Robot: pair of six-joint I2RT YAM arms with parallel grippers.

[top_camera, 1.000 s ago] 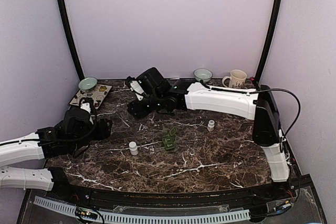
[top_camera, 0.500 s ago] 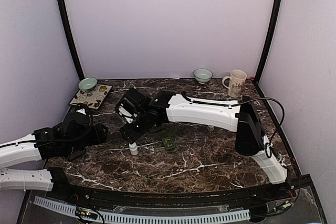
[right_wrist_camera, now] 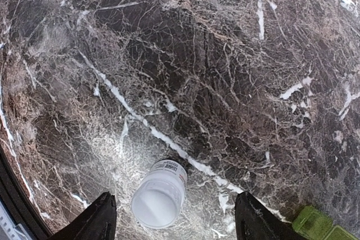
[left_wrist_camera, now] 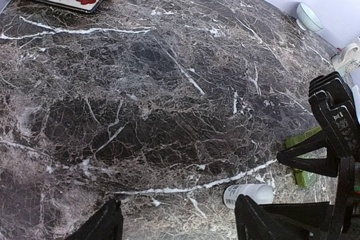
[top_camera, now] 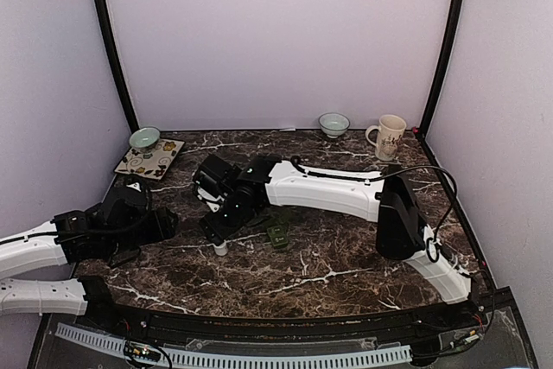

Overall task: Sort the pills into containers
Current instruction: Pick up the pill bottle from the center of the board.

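Observation:
A small white bottle point(top_camera: 220, 246) stands upright on the marble, left of the dark green container box point(top_camera: 278, 235). My right gripper point(top_camera: 218, 232) hangs just above this bottle. In the right wrist view the bottle point(right_wrist_camera: 160, 193) sits low between the spread fingers of the right gripper point(right_wrist_camera: 177, 218), which is open and touches nothing. A corner of the container point(right_wrist_camera: 318, 226) shows at the bottom right. My left gripper point(left_wrist_camera: 180, 224) is open and empty, with the bottle point(left_wrist_camera: 247, 194) by its right finger and the container point(left_wrist_camera: 306, 178) beyond. No pills show.
A floral tray point(top_camera: 149, 158) and a green bowl point(top_camera: 144, 137) sit at the back left. Another bowl point(top_camera: 333, 124) and a mug point(top_camera: 389, 136) stand by the back wall. The right arm point(top_camera: 328, 189) stretches across the middle of the table.
The right arm has swung from the back middle toward the front and down until its gripper hangs over the white bottle. The left arm has drawn back slightly toward the left edge.

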